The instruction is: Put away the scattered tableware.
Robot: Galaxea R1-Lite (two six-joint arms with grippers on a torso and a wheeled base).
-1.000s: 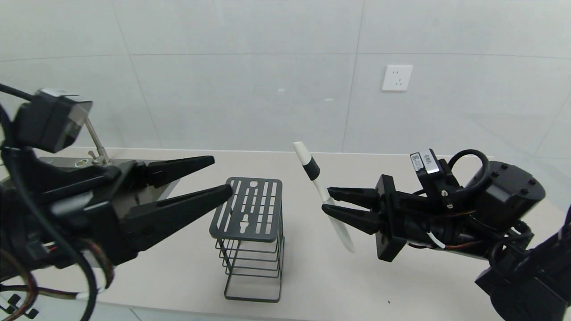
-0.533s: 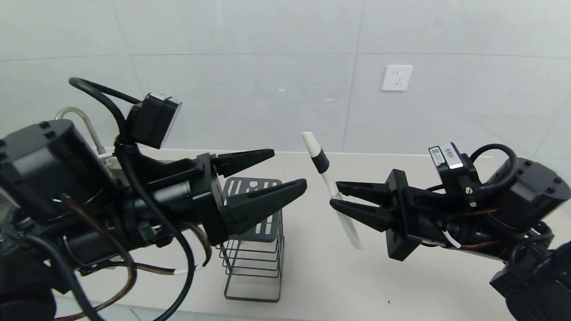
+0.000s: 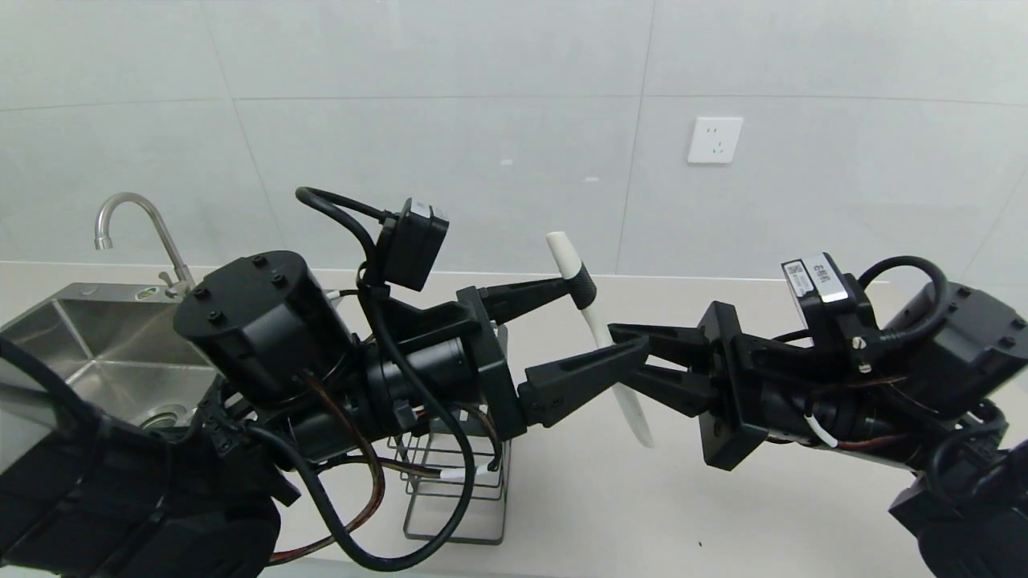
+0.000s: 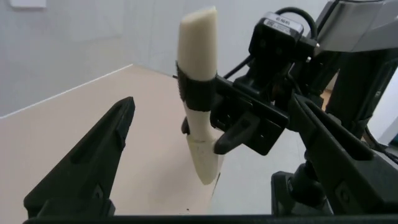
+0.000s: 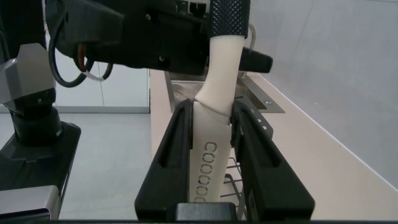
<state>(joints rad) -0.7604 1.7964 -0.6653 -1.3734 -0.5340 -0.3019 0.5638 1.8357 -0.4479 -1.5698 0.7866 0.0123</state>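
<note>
Knife [image 3: 593,325] first: white blade, white handle with a black grippy band. It's up in the air over the counter [image 3: 578,498], well above the surface, tilted with the handle end up and the blade tip pointing down.

The right pincer [image 3: 625,353] has it clamped right where the blade meets the handle; in the right wrist view the fingers sit tight against both sides. The left pincer [image 3: 606,315] is spread wide and straddles the handle, one finger near the black band and the other lower, beside the right pincer's tips. We can't see it touching the knife. The wire rack [image 3: 454,539] stands on the counter under the left arm, and the sink [image 3: 96,353] is off to the left.

To us this looks like a handover about to happen, and here's where it could bite:

- If the right pincer lets go before the left has really closed, the knife drops tip-first onto the counter.
- If the left closes on the smooth white part instead of the band, the tilted knife could swivel or slide in the grip.
- The two sets of fingers are crowded, so closing could knock them together and twist the knife.
- A skewed grip means lining the blade up with the rack's slots gets harder.
</note>
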